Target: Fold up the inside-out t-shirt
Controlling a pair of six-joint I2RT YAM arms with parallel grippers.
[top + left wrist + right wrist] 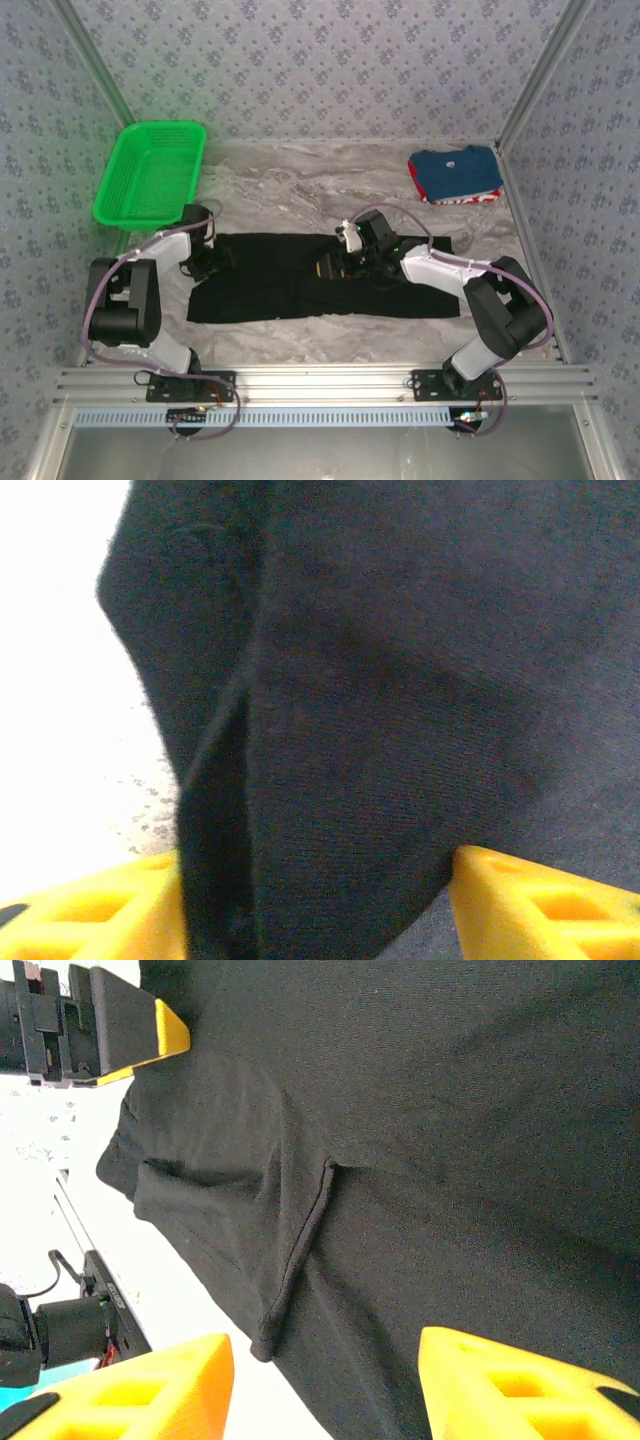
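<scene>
Seat left pincer (pixel 320 880), straddling a raised fold (pixel 330 730) with bite unclear, on both layers, drop spread right pincer (pixel 325 1360) onto hem (pixel 305 1250), then lift evenly, keeping inside-out t-shirt (pixel 290 290), flat on table (pixel 330 190), taut.

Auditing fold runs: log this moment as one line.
black t-shirt: flat on table | left gripper: at shirt's left edge, fabric fold between jaws, grip unclear | right gripper: over shirt's middle, jaws apart

Black t-shirt (pixel 270 290), folded into a long band, lying flat crosswise on marbled table (pixel 330 185)
</scene>
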